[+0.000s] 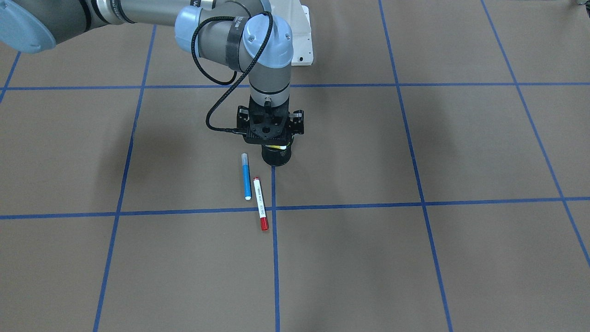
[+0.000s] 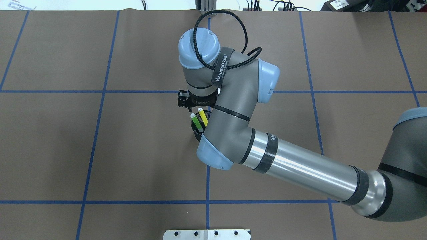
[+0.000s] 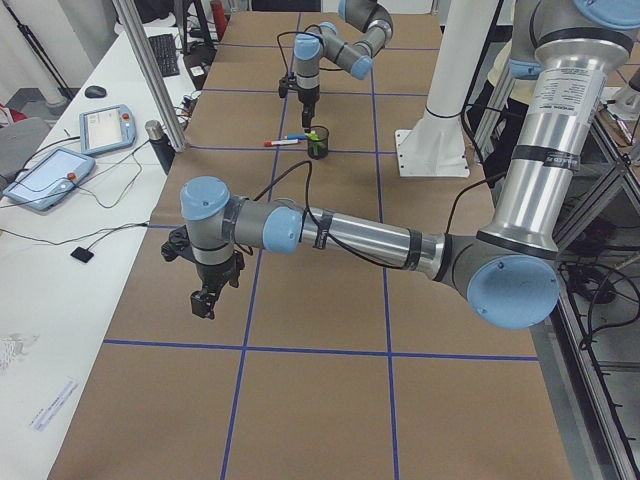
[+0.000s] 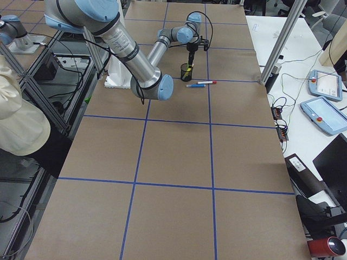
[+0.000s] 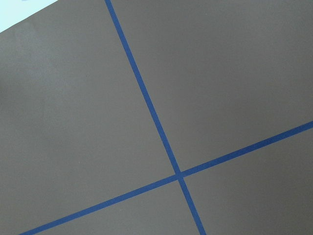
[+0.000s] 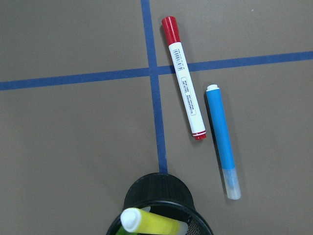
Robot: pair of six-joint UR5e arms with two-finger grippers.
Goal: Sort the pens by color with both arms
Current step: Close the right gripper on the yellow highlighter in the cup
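Note:
A blue pen (image 1: 246, 176) and a white marker with a red cap (image 1: 260, 204) lie side by side on the brown table; both also show in the right wrist view, the blue pen (image 6: 222, 139) and the marker (image 6: 183, 78). A black mesh cup (image 1: 276, 157) holds a yellow pen (image 2: 203, 116) and a green pen (image 2: 196, 122). My right gripper (image 1: 274, 138) hangs straight above the cup; its fingers are hidden, so I cannot tell its state. My left gripper (image 3: 204, 300) hovers over bare table far from the pens; I cannot tell its state.
Blue tape lines (image 1: 274, 258) divide the brown table (image 1: 415, 267) into squares. The white pedestal base (image 1: 302, 41) stands behind the cup. The left wrist view shows only a tape crossing (image 5: 179, 175). Teach pendants (image 3: 45, 178) lie on a side desk.

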